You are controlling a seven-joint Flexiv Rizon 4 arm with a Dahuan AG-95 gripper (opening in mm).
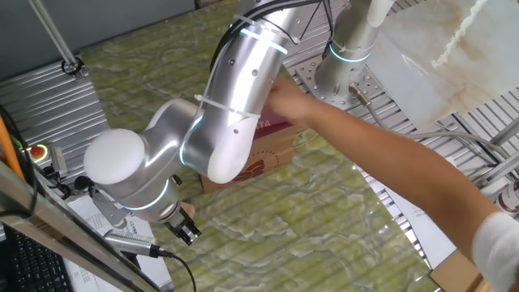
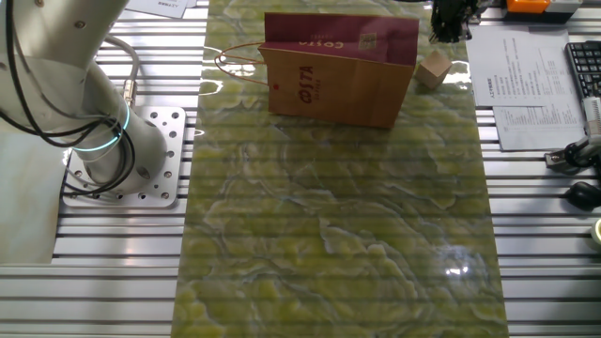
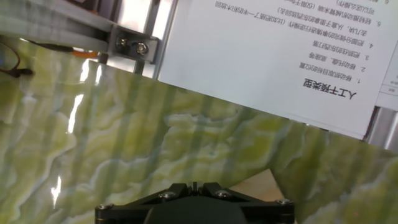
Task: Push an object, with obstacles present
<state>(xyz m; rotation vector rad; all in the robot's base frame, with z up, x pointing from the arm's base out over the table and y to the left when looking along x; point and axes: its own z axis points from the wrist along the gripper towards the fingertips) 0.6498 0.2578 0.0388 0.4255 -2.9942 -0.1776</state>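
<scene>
The small light-tan wooden cube [image 2: 433, 69] rests just beside the brown kraft paper bag with a maroon band [image 2: 340, 69], on the green marbled mat [image 2: 338, 235]. The black two-finger gripper [image 1: 186, 231] nearby looks pressed together and empty. A printed white sheet [image 3: 280, 56] lies past the mat's edge.

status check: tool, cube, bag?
Tool at the mat's far corner, jaw state unclear. Wooden cube on the mat just in front of it, beside the paper bag. Bag lying on its side, apart from the tool.

A green marbled mat [image 2: 338, 235] covers the slatted table [image 2: 545, 235]. Printed sheets [image 2: 528, 89] and a keyboard [image 2: 584, 70] lie beside it.
</scene>
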